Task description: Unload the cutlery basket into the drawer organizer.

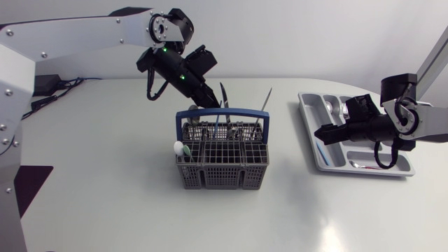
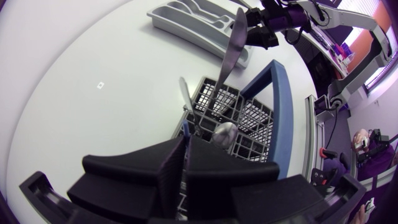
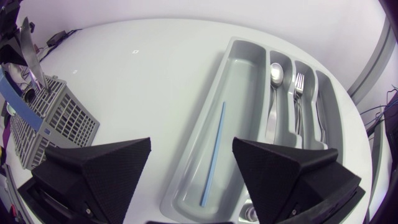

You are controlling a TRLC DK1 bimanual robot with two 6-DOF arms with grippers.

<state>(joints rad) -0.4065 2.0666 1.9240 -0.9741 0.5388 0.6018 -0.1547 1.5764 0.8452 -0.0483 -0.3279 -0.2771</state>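
Note:
The grey cutlery basket (image 1: 222, 168) with a blue handle (image 2: 283, 106) stands mid-table. A knife (image 2: 235, 38), a second utensil (image 2: 186, 99) and a spoon (image 2: 225, 132) stick up from its back compartments. My left gripper (image 1: 210, 101) hangs over the middle of the basket's back row. In the left wrist view its fingers (image 2: 205, 177) are pressed nearly together, shut on a thin blue stick (image 2: 185, 129). My right gripper (image 3: 192, 144) is open above the grey drawer organizer (image 3: 239, 81), over the wide compartment where another blue stick (image 3: 214, 155) lies.
The organizer (image 1: 306, 112) sits at the right, holding a spoon (image 3: 273, 74) and a fork (image 3: 298, 81) in its narrow slots. A white and green utensil (image 1: 180, 148) pokes from the basket's front left compartment. Cables (image 1: 56, 87) lie at the far left.

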